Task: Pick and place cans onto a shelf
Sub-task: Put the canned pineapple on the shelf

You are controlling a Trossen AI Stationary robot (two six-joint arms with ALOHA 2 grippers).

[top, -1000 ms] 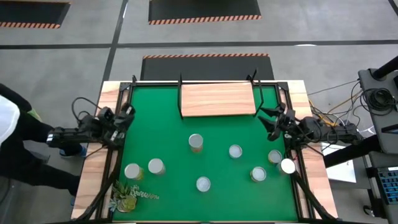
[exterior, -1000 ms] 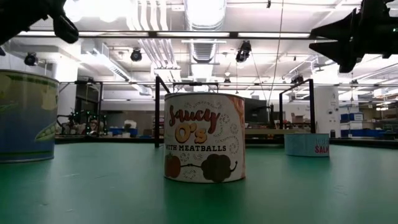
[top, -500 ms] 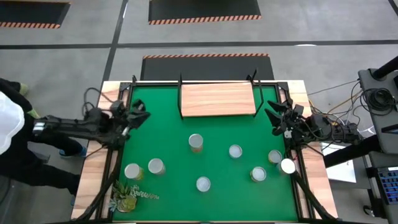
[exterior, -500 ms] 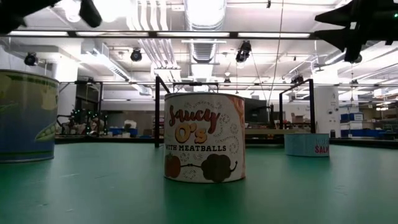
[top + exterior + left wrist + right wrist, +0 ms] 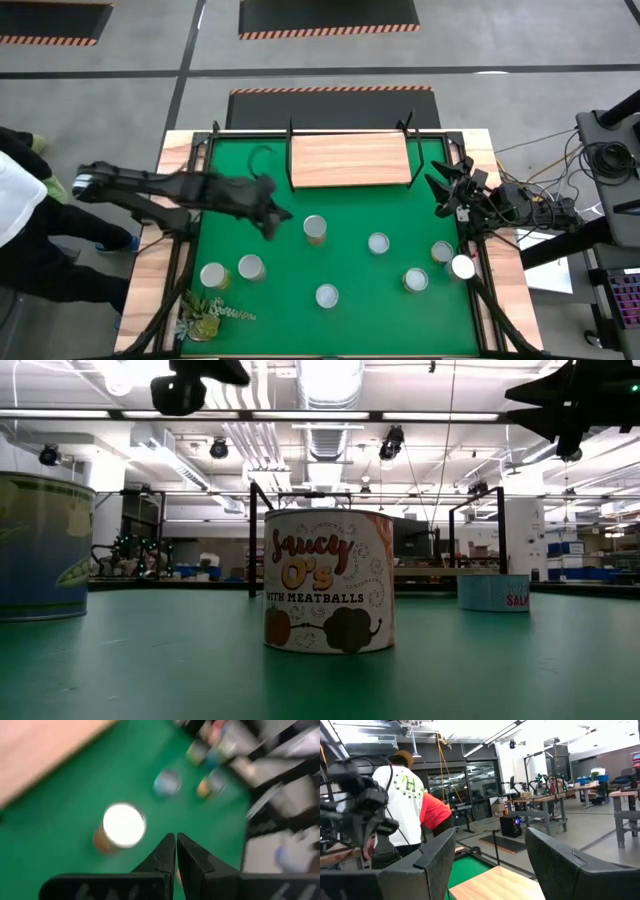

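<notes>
Left claw reaches out over the green bench, fingers pressed together and empty, just beside the tan can near the bench's middle. Right claw waits at the right edge, fingers spread, holding nothing. The wooden shelf stands bare at the far side; the other cans stand scattered nearer.

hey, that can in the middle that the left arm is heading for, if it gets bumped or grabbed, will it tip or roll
The can stands upright on its flat end, so a nudge from the left gripper would probably slide it, not roll it. It looks fairly tall, so a bump high up could tip it. Its rigid-looking metal side should take a firm squeeze, though it may be slippery.
</notes>
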